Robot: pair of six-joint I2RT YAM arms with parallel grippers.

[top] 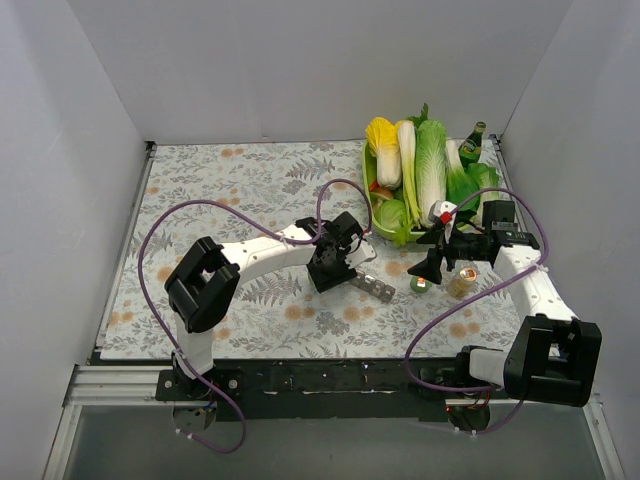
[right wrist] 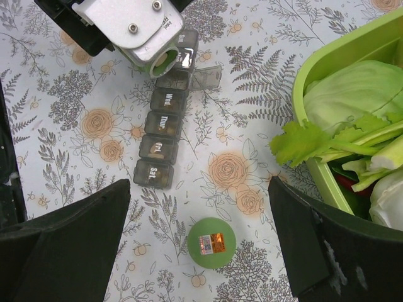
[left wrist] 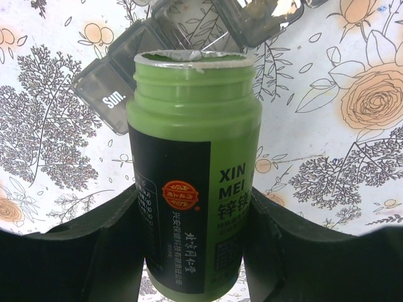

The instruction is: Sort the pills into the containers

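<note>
Floral-print worktop point(top: 250, 180), and we've got our left pincer point(top: 345, 262) clamped on the green bottle point(left wrist: 189, 126), mouth at the Sun. end of the containers point(right wrist: 165, 129) mid-worktop. Our right pincer point(right wrist: 198, 189) gapes wide, holding nothing, above the green cap point(right wrist: 211, 243).

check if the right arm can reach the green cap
Probably yes: the green cap lies alone on bare cloth, framed by the open right gripper in its wrist view; the pill organizer and green tray sit well clear.
</note>
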